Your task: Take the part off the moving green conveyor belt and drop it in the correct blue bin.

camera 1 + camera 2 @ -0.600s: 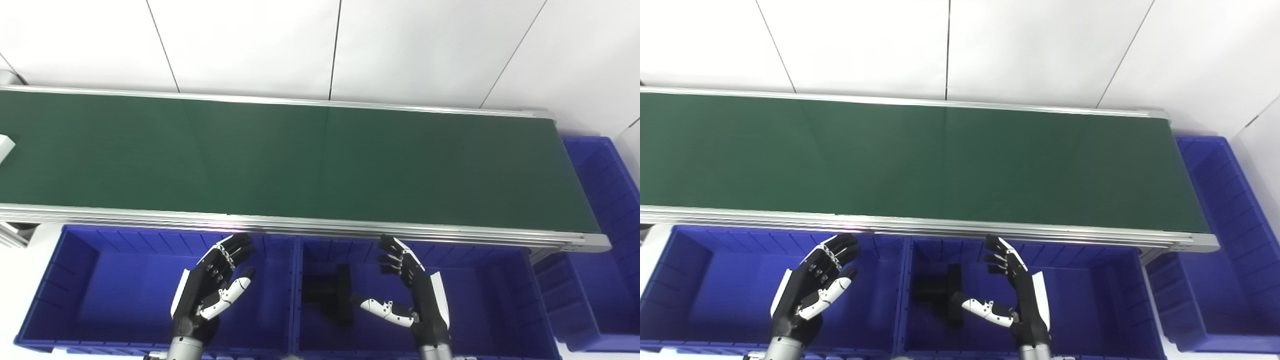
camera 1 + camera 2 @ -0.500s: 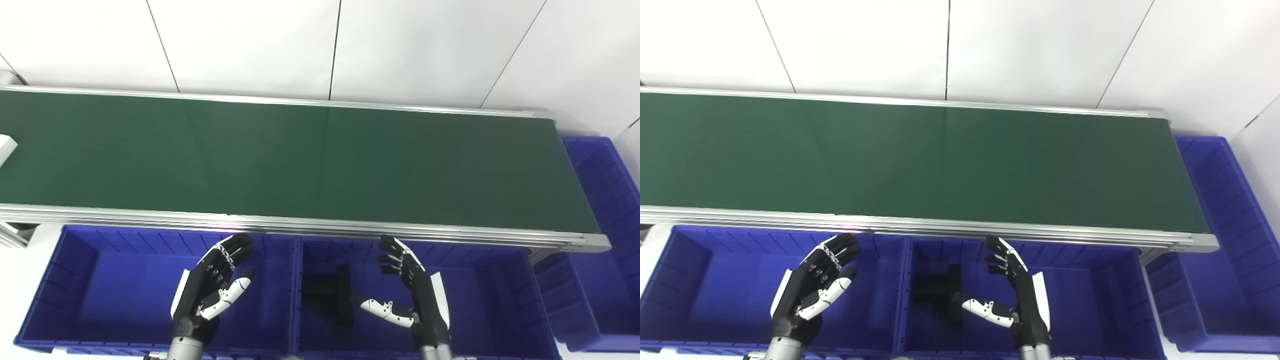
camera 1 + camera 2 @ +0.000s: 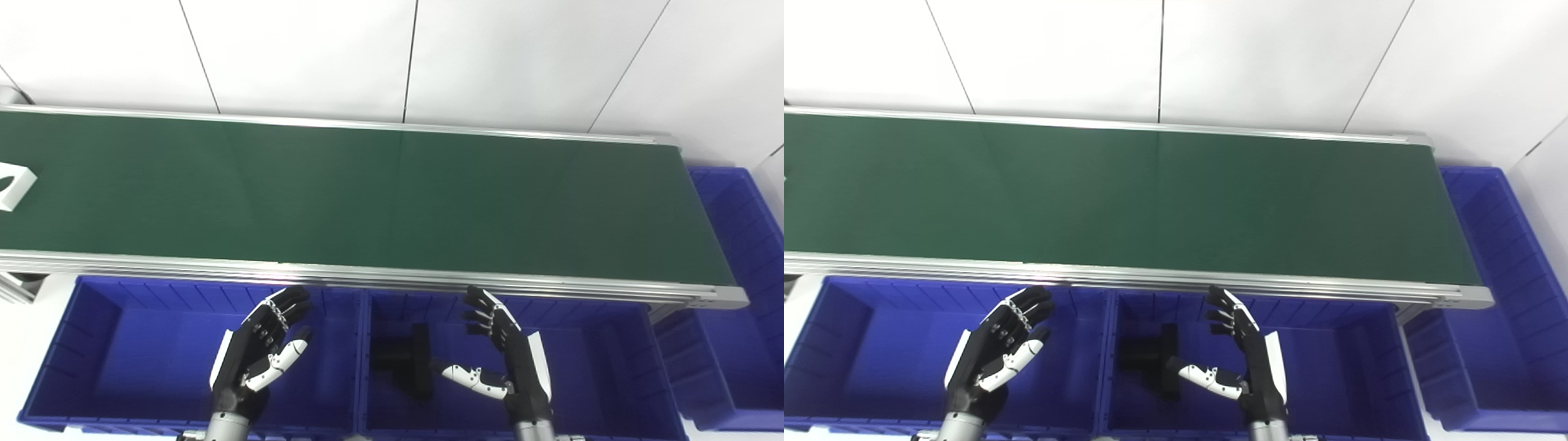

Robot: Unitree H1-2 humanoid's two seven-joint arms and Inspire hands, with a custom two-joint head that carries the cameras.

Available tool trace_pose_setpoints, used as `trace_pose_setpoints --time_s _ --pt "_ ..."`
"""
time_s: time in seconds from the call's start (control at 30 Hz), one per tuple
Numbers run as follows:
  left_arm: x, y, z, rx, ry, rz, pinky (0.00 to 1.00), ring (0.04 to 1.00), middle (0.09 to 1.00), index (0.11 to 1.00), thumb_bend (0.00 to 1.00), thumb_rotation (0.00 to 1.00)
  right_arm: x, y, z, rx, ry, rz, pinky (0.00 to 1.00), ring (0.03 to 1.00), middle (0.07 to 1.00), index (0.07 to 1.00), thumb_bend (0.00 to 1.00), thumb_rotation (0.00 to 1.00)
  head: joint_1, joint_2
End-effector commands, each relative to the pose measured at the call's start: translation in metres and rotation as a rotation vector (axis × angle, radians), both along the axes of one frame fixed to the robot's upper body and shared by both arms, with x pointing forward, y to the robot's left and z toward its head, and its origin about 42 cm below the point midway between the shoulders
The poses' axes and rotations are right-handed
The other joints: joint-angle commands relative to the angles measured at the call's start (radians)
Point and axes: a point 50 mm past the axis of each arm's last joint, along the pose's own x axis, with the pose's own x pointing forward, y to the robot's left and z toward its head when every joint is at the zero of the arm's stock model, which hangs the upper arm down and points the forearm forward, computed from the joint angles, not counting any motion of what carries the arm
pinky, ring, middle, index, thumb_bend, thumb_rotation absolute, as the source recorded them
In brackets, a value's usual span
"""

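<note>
**Waiting for the part at the belt**

Left eye view. Seen at the far left end of the green conveyor belt (image 3: 367,196): a white part (image 3: 13,185), lying flat on the belt surface and cut by the picture edge. Below the near rail of the belt, two blue bins side by side: left blue bin (image 3: 92,343) and middle blue bin (image 3: 600,367). A third blue bin (image 3: 744,294) beyond the right end of the belt. Inside the middle blue bin, a black part (image 3: 407,361). Left hand (image 3: 260,358) hovering over the left blue bin, just under the belt rail, fingers spread, holding nothing. Right hand (image 3: 505,361) hovering over the middle blue bin, fingers also spread and empty, thumb pointing toward the black part, apart from it.

Right eye view. Same belt, same bins, same two empty spread hands. White part almost out of the picture here, only a tiny sliver at the left edge of the belt, too small to describe.

Judged step: waiting before the pick; nothing grasped yet. Next move probably calls for letting the white part come nearer along the belt, then reaching over the rail with the left hand, timed to the travel. Correct bin not possible to tell.

No brand, label or writing readable anywhere.
</note>
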Motion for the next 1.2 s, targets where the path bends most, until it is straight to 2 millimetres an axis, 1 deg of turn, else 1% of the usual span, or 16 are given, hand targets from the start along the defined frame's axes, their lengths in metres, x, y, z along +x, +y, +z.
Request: trace_pose_setpoints --time_s 0.0,0.23,0.37,0.53,0.77,0.93,0.97,1.03,1.07,1.13,1.17 --pt "0.005 -0.001 0.007 -0.01 -0.057 0.007 0.84 0.761 0.777 0.741 0.47 0.0 0.004 0.001 0.009 0.017 -0.073 0.009 0.66 0.742 0.806 0.829 0.65 0.07 0.001 0.002" --pt "0.005 -0.002 0.007 -0.008 -0.058 0.005 0.84 0.758 0.773 0.743 0.47 0.0 0.004 0.0 0.009 0.013 -0.07 0.01 0.66 0.739 0.804 0.829 0.65 0.09 0.01 0.004" --pt "0.006 -0.003 0.007 -0.01 -0.057 0.008 0.84 0.762 0.778 0.741 0.45 0.0 0.004 -0.001 0.008 0.019 -0.07 0.007 0.65 0.74 0.804 0.828 0.65 0.08 0.015 0.002" --pt "0.007 -0.004 0.007 -0.008 -0.064 0.006 0.83 0.751 0.764 0.73 0.49 0.0 0.005 -0.002 0.007 0.011 -0.065 0.006 0.66 0.745 0.806 0.83 0.65 0.08 0.013 0.002" --pt "0.009 -0.005 0.007 -0.006 -0.06 0.003 0.82 0.748 0.759 0.725 0.5 0.0 0.007 -0.001 0.007 0.014 -0.07 0.009 0.66 0.742 0.802 0.827 0.65 0.08 0.013 -0.003" --pt "0.012 -0.004 0.008 -0.003 -0.064 -0.003 0.83 0.76 0.771 0.733 0.47 0.0 0.008 0.0 0.007 0.016 -0.066 0.009 0.66 0.74 0.802 0.828 0.65 0.07 0.013 -0.005" --pt "0.011 -0.004 0.008 -0.003 -0.064 -0.004 0.83 0.761 0.772 0.734 0.47 0.0 0.008 0.0 0.007 0.018 -0.066 0.008 0.66 0.74 0.802 0.827 0.65 0.07 0.021 -0.015" --pt "0.011 -0.005 0.006 -0.006 -0.063 -0.004 0.83 0.76 0.769 0.734 0.46 0.0 0.007 -0.001 0.005 0.016 -0.064 0.008 0.65 0.739 0.8 0.826 0.65 0.07 0.052 -0.05" --pt "0.01 -0.006 0.005 -0.007 -0.062 -0.004 0.83 0.758 0.766 0.733 0.46 0.0 0.006 -0.002 0.004 0.014 -0.062 0.007 0.65 0.738 0.8 0.826 0.65 0.07 0.063 -0.057" --pt "0.009 -0.008 0.001 -0.009 -0.049 -0.003 0.85 0.759 0.752 0.728 0.47 0.0 0.005 -0.004 0.0 0.001 -0.053 0.005 0.65 0.74 0.8 0.825 0.65 0.07 0.108 -0.085" --pt "0.008 -0.01 -0.001 -0.008 -0.045 -0.004 0.86 0.761 0.747 0.725 0.48 0.0 0.004 -0.006 -0.002 -0.002 -0.044 0.006 0.65 0.743 0.802 0.826 0.65 0.07 0.142 -0.114"
